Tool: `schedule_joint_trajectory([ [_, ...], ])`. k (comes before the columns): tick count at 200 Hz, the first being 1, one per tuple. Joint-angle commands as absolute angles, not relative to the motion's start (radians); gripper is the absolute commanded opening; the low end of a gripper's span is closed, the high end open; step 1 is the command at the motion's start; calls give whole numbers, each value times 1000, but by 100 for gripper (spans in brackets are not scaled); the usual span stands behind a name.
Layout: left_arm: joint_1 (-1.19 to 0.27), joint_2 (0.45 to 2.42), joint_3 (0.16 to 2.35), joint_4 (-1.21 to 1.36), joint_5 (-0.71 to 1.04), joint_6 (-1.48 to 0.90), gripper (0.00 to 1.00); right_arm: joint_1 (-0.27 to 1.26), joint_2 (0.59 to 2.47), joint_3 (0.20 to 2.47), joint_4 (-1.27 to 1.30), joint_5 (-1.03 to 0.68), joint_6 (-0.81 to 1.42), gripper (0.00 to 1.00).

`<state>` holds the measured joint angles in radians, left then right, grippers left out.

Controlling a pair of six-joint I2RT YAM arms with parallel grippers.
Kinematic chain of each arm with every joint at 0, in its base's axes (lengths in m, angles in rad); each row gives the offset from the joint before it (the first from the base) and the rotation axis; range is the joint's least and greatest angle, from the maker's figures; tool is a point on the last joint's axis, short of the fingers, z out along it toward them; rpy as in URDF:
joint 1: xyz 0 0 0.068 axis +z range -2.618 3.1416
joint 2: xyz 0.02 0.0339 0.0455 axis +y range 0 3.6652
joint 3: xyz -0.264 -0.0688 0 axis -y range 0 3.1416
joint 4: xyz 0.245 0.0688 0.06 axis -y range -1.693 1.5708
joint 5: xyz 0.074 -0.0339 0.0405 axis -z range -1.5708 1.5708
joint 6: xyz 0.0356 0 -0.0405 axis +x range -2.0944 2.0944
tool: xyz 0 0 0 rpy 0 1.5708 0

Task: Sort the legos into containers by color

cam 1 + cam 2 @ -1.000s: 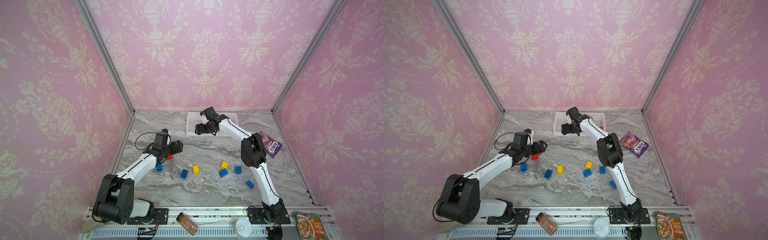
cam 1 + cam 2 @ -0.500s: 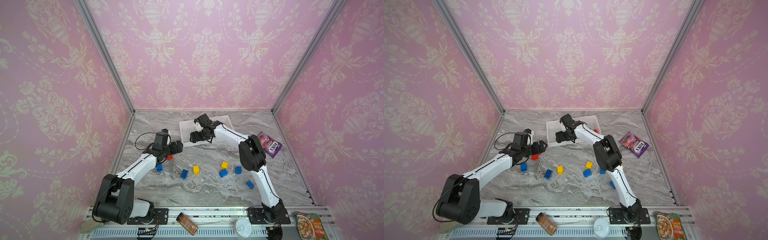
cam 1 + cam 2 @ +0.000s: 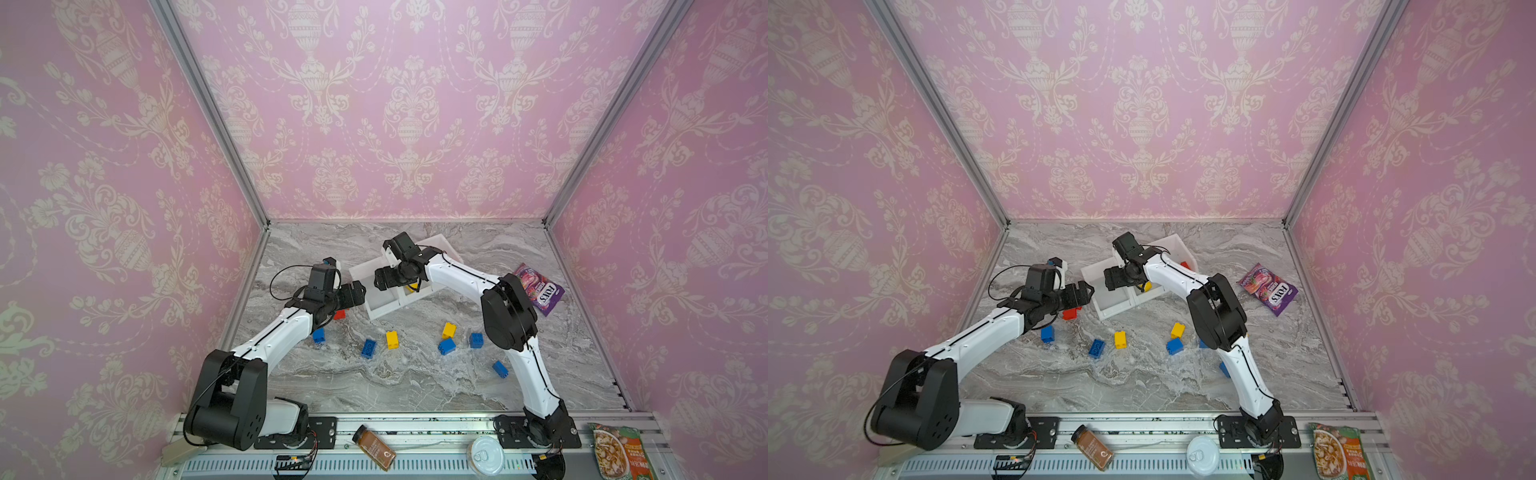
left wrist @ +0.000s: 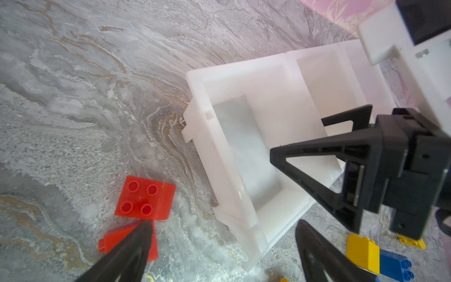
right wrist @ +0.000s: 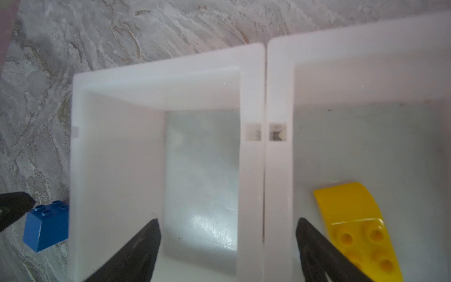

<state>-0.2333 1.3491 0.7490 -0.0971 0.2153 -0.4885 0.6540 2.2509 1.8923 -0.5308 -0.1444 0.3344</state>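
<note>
The white containers (image 3: 384, 305) (image 3: 1113, 305) lie turned at an angle at mid-table. My right gripper (image 3: 380, 280) (image 5: 227, 221) is open and straddles the wall between the empty end bin and the middle bin (image 5: 251, 171). A yellow lego (image 5: 358, 232) lies in that middle bin, and a red lego (image 3: 1185, 265) in the far bin. My left gripper (image 3: 357, 291) (image 4: 223, 225) is open just off the containers' near corner. Two red legos (image 4: 144, 197) (image 3: 339, 314) lie by one of its fingers. Several blue legos (image 3: 368, 347) and two yellow ones (image 3: 391, 339) are scattered in front.
A purple candy bag (image 3: 540, 289) lies at the right near the right arm's elbow. On the front rail are a spice jar (image 3: 374, 446), a white-lidded can (image 3: 486, 455) and a snack packet (image 3: 619, 453). Pink walls close three sides.
My right gripper has dragged the containers from the back wall forward and leftward, turning them. The left arm has stayed still.
</note>
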Motion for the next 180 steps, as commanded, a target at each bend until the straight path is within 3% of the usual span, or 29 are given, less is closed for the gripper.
schedule_joint_trajectory([
  [1, -242, 1309, 739, -120, 204, -492, 94, 652, 2165, 1915, -561, -102, 328, 88],
  [44, -279, 1347, 724, -118, 208, -512, 86, 664, 2029, 1803, -554, -93, 338, 88],
  [117, -316, 1526, 863, -71, 197, -580, 56, 666, 1689, 1470, -496, -44, 391, 87],
  [180, -315, 1686, 1023, -57, 137, -549, 34, 666, 1540, 1329, -491, -31, 431, 86],
])
